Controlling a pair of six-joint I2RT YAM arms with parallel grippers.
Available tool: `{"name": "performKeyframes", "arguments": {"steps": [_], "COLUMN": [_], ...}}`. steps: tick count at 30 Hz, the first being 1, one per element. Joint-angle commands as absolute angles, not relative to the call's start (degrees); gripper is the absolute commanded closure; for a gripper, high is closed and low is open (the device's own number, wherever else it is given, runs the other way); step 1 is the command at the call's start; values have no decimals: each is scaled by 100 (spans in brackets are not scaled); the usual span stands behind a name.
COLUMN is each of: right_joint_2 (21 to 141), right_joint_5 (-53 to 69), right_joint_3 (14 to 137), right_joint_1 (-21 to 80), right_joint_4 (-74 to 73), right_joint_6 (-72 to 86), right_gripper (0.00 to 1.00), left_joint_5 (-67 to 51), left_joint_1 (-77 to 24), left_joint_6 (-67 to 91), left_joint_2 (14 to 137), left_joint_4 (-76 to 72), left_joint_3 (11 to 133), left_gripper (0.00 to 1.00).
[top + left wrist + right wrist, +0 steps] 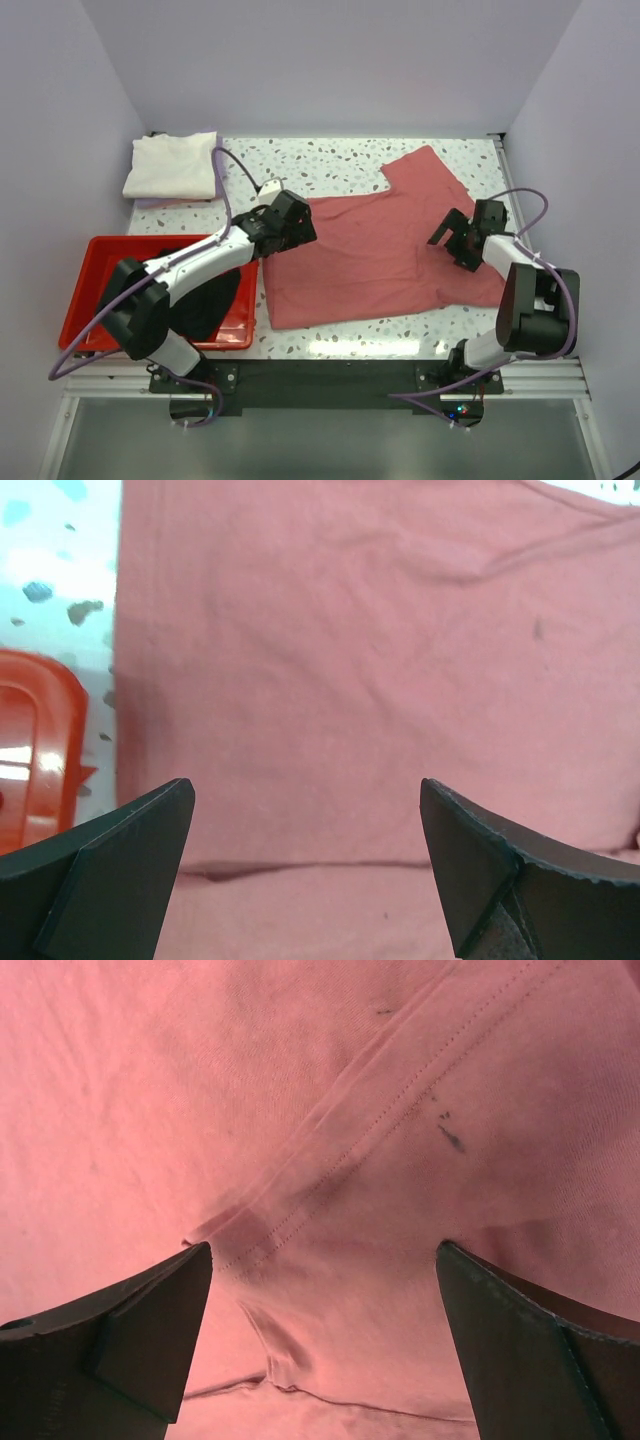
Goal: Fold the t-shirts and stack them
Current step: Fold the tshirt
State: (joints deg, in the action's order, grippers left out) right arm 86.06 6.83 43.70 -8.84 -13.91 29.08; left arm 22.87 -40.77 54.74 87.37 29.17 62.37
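Note:
A dusty red t-shirt (375, 245) lies spread on the speckled table, one sleeve toward the back right. My left gripper (290, 222) is open just above its left edge; the left wrist view shows red cloth (330, 680) with a fold line between the spread fingers. My right gripper (458, 240) is open over the shirt's right part, above a sleeve seam (330, 1170). Neither holds cloth. A folded cream-white shirt (172, 164) lies on a pale lavender one at the back left. A black shirt (205, 300) lies in the red tray.
A rigid red plastic tray (100, 270) stands at the front left, partly under my left arm; its rim shows in the left wrist view (40, 750). White walls close the table at the back and both sides.

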Motion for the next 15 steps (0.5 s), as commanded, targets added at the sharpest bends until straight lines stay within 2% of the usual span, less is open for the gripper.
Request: {"name": "performKeyframes", "arguments": {"steps": [1,6,15], "right_joint_2": [8701,8386,7480], "right_joint_5": [308,-122,-9], "right_joint_3": [4034,3841,3357], "right_joint_1": [-1011,-1116,-1204], "right_joint_4": [-1704,-1995,-2145], "right_joint_6": [2935,3076,3191], "right_gripper": [1,1,1], "left_joint_5": [2338,2548,2636], "left_joint_1": [-3833,-3586,-3191], "left_joint_6": [5116,5063,4913], "left_joint_2": [8920,9377,10072], "left_joint_4": [2795,2970,2971], "left_joint_3": [6705,7171,7821], "left_gripper": [0,0,0]}}
